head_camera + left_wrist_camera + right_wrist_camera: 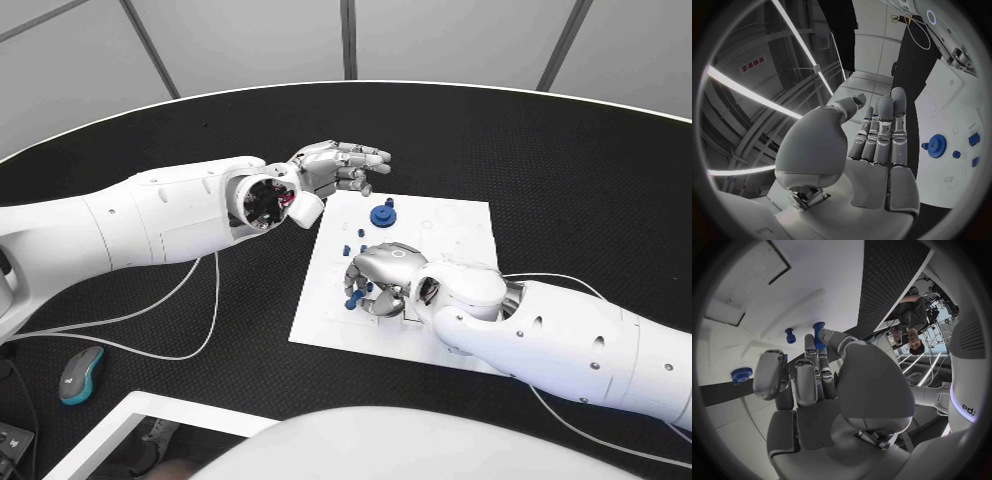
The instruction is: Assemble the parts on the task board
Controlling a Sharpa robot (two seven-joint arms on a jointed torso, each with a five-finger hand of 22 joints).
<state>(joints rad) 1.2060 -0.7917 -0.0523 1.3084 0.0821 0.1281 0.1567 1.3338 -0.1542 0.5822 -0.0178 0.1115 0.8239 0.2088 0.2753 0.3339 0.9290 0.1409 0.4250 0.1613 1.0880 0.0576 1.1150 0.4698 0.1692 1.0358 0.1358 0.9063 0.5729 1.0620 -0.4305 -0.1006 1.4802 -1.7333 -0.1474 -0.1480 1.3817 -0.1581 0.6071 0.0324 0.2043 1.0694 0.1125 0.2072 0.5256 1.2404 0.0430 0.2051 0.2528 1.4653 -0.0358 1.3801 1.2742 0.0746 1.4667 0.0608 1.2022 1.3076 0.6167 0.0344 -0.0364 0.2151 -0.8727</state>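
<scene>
Board: task board point(447, 260) lies on the desk point(577, 180) beneath the right hand.
Right hand point(378, 277): apparently pinching a blue peg point(355, 297) over the board.
Left hand point(340, 168): fingers apart, empty, beside the board's corner.
Gear point(382, 214): between both hands.

A robotics lab or test cell is showing here: a round black table point(577, 170) is standing inside pale grey wall panels point(245, 45) joined by dark seams, white cables point(159, 310) are trailing across the tabletop, and bright strip lights point(748, 95) are running along a high industrial ceiling overhead.
</scene>
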